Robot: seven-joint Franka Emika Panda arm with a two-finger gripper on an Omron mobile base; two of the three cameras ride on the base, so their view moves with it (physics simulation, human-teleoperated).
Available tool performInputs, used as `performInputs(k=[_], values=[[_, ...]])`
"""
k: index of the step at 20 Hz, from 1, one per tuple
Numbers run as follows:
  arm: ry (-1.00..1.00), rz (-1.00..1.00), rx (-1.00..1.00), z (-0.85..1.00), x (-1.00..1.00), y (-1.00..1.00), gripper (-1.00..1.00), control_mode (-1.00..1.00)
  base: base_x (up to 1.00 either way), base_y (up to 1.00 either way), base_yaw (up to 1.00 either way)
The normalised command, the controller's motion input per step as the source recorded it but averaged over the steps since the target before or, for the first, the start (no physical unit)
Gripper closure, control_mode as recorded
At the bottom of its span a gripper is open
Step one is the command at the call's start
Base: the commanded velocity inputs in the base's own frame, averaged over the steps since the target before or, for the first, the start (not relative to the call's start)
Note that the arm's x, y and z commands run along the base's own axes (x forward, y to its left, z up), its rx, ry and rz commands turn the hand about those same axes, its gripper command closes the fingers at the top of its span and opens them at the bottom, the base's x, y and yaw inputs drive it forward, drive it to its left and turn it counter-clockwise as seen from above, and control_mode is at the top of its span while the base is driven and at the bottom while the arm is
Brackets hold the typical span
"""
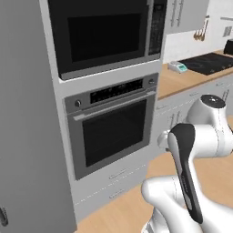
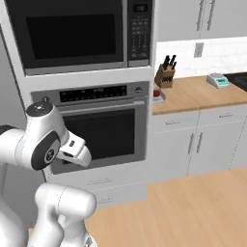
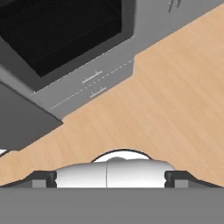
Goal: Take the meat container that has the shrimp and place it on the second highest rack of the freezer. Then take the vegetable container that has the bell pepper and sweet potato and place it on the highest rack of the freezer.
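My gripper (image 3: 110,178) points down at the wooden floor in front of the oven's drawers; its two dark fingertips (image 3: 43,178) stand far apart, open, with nothing between them. At the left end of the counter, beside the knife block, a small red item that may be the bell pepper (image 2: 156,92) lies on a pale tray (image 2: 160,98). A tall grey panel (image 1: 27,118) left of the oven stack may be the freezer's side; its shelves are hidden, but part of a handle shows at its lower left edge. The shrimp, the sweet potato and the racks are out of view.
A microwave (image 2: 72,31) sits above a wall oven (image 2: 99,128) with two drawers (image 3: 94,83) below it. On the counter (image 2: 198,94) stand a knife block (image 2: 165,75) and a small scale (image 2: 217,80), with a cooktop (image 1: 207,63) beyond. Open wooden floor (image 2: 183,207) lies to the right.
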Motion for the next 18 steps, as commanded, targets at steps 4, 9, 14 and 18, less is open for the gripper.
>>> performInputs(k=[4, 9, 14, 18], values=[[0.00, 0.00, 0.00, 0.00, 0.00, 0.00, -1.00, 1.00, 0.80, -1.00, -0.05], [0.00, 0.00, 0.00, 0.00, 0.00, 0.00, -1.00, 1.00, 0.88, -1.00, -0.01], [0.00, 0.00, 0.00, 0.00, 0.00, 0.00, -1.00, 1.00, 0.95, -1.00, 0.00], [0.00, 0.00, 0.00, 0.00, 0.00, 0.00, -1.00, 1.00, 1.00, -0.92, 0.11]])
